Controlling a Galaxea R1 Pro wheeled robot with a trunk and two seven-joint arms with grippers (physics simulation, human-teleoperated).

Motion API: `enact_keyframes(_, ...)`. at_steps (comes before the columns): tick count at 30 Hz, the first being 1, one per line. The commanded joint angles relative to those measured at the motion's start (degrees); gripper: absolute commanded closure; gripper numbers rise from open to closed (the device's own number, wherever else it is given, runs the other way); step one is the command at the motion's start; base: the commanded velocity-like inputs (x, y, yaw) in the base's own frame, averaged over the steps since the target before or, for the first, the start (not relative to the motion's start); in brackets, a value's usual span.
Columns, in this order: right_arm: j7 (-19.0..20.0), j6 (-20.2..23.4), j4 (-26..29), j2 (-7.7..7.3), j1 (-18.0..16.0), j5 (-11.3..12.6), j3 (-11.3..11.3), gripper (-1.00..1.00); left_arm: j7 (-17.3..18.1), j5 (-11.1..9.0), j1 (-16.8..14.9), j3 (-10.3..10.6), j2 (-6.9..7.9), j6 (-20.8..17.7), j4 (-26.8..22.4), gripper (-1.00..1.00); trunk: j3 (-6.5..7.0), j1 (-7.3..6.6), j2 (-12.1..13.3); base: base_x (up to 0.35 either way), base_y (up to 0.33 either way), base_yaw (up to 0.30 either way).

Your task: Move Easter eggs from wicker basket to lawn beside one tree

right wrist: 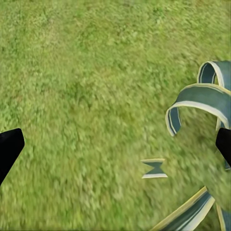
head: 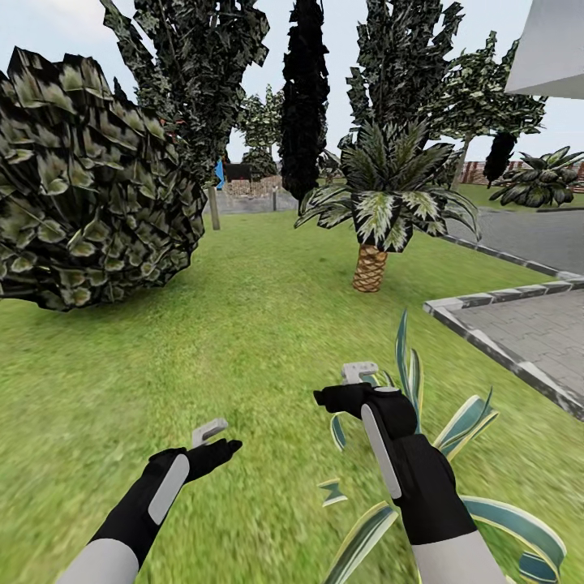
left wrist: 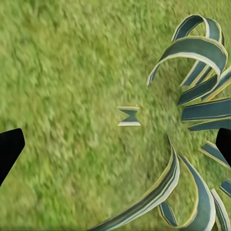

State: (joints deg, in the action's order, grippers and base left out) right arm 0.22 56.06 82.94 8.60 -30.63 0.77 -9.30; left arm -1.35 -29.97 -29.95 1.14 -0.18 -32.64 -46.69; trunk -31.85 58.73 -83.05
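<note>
Green mottled lawn [head: 268,324] across the head view, running far to a grey wall and a slatted fence under pale sky. Far left, a big round dark bush [head: 89,186]; behind it tall dark-leaved trees [head: 304,97]. Right of centre, a short palm [head: 381,203] with a scaly tan trunk. At right, grey paving [head: 535,324] edged with a pale kerb, a road beyond, a white roof corner at top right. Near right, a striped teal-and-cream plant [head: 454,430] with long curling leaves. Left gripper [head: 217,438] held low over bare grass at near left, black fingers spread. Right gripper [head: 357,385] beside it, just over the striped plant, fingers likewise apart. No eggs or basket in sight from the head; nothing grasped.

Left wrist view: blurred grass, the striped plant's [left wrist: 202,53] arching leaves on one side, a small cut-off leaf piece [left wrist: 129,116] lying alone on the turf. Two black fingertips [left wrist: 9,149] at opposite edges, wide apart, nothing between.

Right wrist view: more grass, a few curled leaves [right wrist: 207,98] of the same plant, the same small leaf piece [right wrist: 155,169]. Black fingertips [right wrist: 8,147] again at both edges, released, empty.
</note>
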Motion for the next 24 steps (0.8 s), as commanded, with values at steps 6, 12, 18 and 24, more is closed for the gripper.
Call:
enact_keyframes(6,-0.1,1.76,0.61,0.08,-0.04,-0.02,0.24,-1.0,-0.14,-0.33,-0.03,-0.04,-0.03,-0.23,-0.05,-1.0,-0.06,0.0,-0.03,0.001,0.0,-0.006)
enact_keyframes(12,-0.13,3.94,0.72,-0.5,2.04,-0.02,0.7,-1.0,-0.14,-0.47,0.67,-0.14,0.04,-0.16,-0.04,-1.0,-0.06,0.0,-0.03,0.0,0.0,0.0)
enact_keyframes(18,-0.07,3.94,1.28,-2.47,8.02,0.08,0.85,-1.0,-0.14,-0.72,1.7,-0.18,0.08,-0.15,-0.04,-1.0,-0.06,0.0,-0.03,0.0,0.0,-0.016)
enact_keyframes(24,0.02,3.94,4.34,-5.19,14.14,0.24,0.76,-1.0,-0.14,-0.71,2.26,-0.23,0.09,-0.14,-0.04,-1.0,-0.06,0.0,-0.03,0.0,0.0,-0.054)
